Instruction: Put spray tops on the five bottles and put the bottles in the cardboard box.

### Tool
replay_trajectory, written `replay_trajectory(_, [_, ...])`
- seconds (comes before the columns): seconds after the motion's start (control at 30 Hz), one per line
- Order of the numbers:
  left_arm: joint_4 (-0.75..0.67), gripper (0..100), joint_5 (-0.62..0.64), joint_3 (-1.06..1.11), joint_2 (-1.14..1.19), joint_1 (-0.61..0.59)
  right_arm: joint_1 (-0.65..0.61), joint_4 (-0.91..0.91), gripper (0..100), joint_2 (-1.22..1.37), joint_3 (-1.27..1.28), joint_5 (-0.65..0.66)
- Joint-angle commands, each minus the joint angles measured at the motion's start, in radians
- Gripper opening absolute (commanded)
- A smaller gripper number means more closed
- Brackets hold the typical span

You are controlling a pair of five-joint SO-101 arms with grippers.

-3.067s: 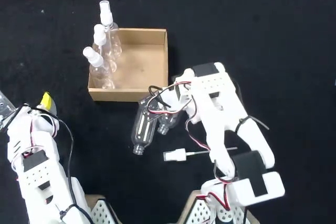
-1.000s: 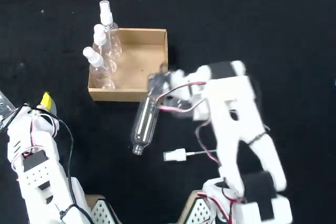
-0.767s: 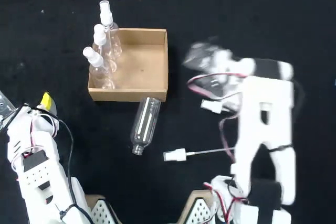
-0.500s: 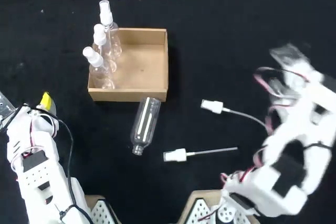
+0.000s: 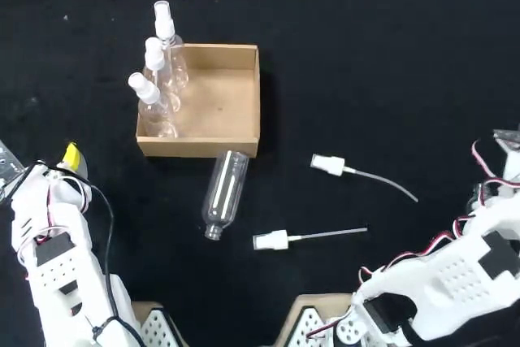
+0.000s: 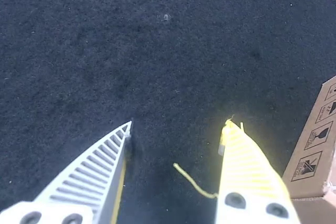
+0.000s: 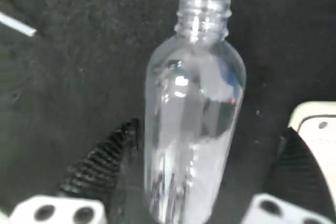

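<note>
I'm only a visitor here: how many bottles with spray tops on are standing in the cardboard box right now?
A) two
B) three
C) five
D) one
B: three bottles wearing white spray tops stand along one side of the cardboard box, while an uncapped bottle lies on the table outside it.

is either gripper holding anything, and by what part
The right gripper is open, holding nothing; the left gripper is open, empty.
</note>
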Motion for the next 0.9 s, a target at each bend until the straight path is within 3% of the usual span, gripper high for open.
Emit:
replay_trajectory(0.0, [-0.021, 25, -0.002, -0.015, -0.021, -0.010, -0.014, 0.121, 36.1, -0.002, -0.176, 0.012])
replay_trajectory(0.43, [-0.021, 25, -0.002, -0.015, -0.021, -0.010, -0.081, 0.087, 35.5, 0.148, -0.196, 0.006])
replay_trajectory(0.7, [-0.020, 25, -0.002, -0.013, -0.021, -0.010, -0.091, 0.043, 6.6, 0.145, -0.222, 0.012])
replay_trajectory(0.87, [-0.020, 25, -0.002, -0.013, -0.021, -0.010, -0.112, 0.048, 2.8, 0.145, -0.312, 0.012])
